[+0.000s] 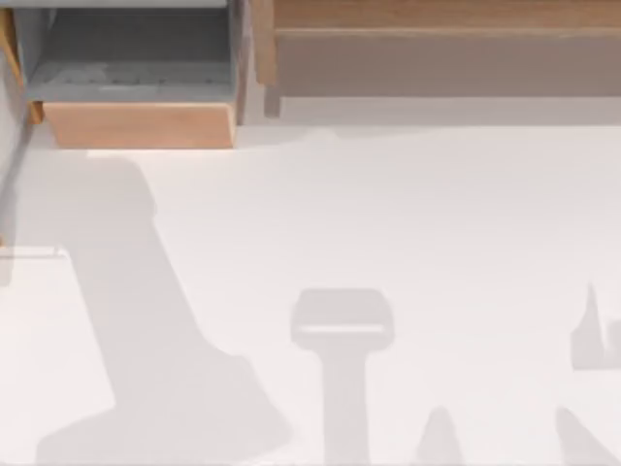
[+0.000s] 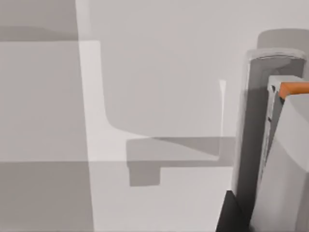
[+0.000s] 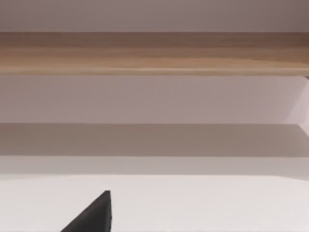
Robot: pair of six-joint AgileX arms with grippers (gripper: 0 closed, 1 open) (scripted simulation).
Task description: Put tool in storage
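Observation:
The storage is a boxy drawer at the table's far left, pulled open, with a light-wood front panel [image 1: 141, 124] and a grey inside [image 1: 136, 58]. The tool [image 2: 222, 111] is a thin silvery-white stick lying on the white table, and it appears as a faint pale line [image 1: 34, 251] near the table's left edge, well in front of the drawer. A black part of my left gripper [image 2: 232, 212] pokes into the left wrist view, a short way from the tool. A black part of my right gripper [image 3: 91, 215] hangs over bare table, facing the long panel.
A long wide wood-and-tan panel [image 1: 437, 49] runs along the back right, seen also as a wood strip [image 3: 154, 53]. A grey upright structure with an orange-wood edge [image 2: 294, 88] stands beside the tool. Arm shadows [image 1: 146, 320] lie across the white table.

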